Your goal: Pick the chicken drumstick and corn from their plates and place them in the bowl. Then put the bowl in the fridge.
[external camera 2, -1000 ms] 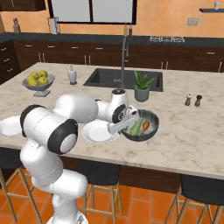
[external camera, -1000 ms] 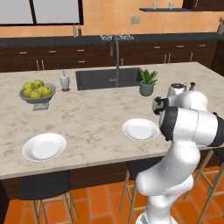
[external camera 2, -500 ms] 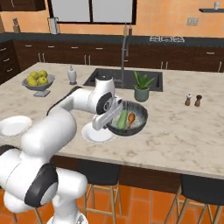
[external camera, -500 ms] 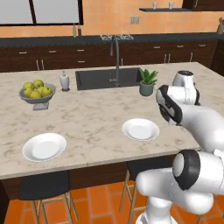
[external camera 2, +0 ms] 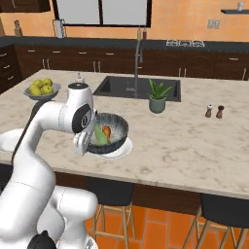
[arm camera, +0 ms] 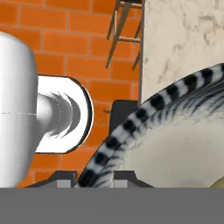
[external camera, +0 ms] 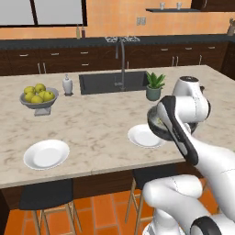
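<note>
Above the near edge of the island counter (external camera 2: 204, 155), the bowl (external camera 2: 111, 133) hangs tilted in the air, clear of the stone, directly over one white plate (external camera 2: 121, 149). Inside it lie the corn (external camera 2: 99, 135), green husk showing, and the chicken drumstick (external camera 2: 106, 131), orange-brown, just beside it. Gripper (external camera 2: 86, 138) is clamped on the bowl's near rim; the hand view shows the striped rim (arm camera: 131, 127) running between the two dark finger tips (arm camera: 63, 178), fingers closed on it with only the rim's thickness between them.

From the left base view the bowl (external camera: 158, 125) is partly hidden behind the white arm, above the same plate (external camera: 143, 137). Second plate (external camera: 46, 153) sits bare, well apart to the left near the counter's front edge.

Farther back: grey footed bowl of yellow-green apples (external camera: 39, 98), small white soap bottle (external camera: 67, 85), dark sink (external camera: 112, 81) with tall faucet (external camera: 122, 62), potted plant (external camera: 154, 86). Two small shakers (external camera 2: 214, 111) stand to the right. Dark stools (external camera 2: 221, 214) sit under the counter on orange tile.
</note>
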You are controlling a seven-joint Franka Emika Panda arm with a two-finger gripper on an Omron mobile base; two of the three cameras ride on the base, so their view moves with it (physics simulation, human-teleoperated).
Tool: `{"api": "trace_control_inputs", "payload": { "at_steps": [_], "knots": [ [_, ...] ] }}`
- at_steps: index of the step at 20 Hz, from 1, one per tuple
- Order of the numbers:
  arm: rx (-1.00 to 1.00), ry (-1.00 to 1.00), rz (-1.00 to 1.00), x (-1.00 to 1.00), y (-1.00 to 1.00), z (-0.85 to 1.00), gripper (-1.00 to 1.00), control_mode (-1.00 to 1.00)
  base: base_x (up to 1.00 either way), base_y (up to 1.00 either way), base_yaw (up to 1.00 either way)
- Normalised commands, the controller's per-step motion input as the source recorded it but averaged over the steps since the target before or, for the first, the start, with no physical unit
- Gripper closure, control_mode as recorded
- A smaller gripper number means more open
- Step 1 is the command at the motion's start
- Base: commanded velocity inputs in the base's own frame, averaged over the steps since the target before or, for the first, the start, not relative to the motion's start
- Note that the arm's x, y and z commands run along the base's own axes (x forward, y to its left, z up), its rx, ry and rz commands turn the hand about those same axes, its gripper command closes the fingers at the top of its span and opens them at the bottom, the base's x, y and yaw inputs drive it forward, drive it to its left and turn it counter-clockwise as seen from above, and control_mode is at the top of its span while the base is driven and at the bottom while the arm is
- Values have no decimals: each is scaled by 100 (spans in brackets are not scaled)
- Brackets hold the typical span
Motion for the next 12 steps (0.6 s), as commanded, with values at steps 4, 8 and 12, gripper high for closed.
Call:
{"api": "trace_control_inputs", "payload": {
  "at_steps": [4, 8, 12],
  "knots": [
    [-4, 0, 46, -96, 41, 15, 100, -100, 0, 0, 0],
    [-4, 4, 25, -100, 5, 28, 100, -100, 0, 0, 0],
    [-3, 4, 18, -93, 1, 28, 100, -100, 0, 0, 0]
  ]
}}
